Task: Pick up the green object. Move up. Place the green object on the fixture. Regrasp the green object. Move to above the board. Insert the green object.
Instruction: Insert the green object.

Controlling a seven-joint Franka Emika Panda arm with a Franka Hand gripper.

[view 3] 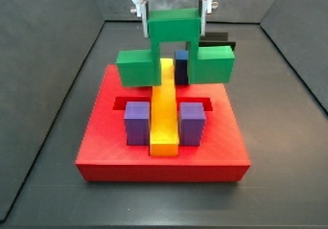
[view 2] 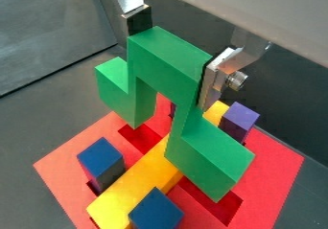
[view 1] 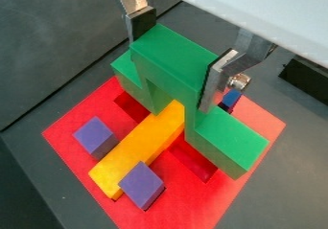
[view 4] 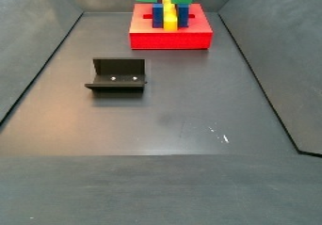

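Note:
The gripper is shut on the raised centre cube of the green object, one finger on each side. In a side view the green object hangs from the gripper over the far part of the red board. Its two lower arms hang on either side of the yellow bar, just above the slab. The dark fixture stands apart on the floor, with nothing on it. The board lies at the far end there.
On the board, two purple blocks flank the yellow bar. Two blue blocks sit at its other end. Grey walls enclose the dark floor.

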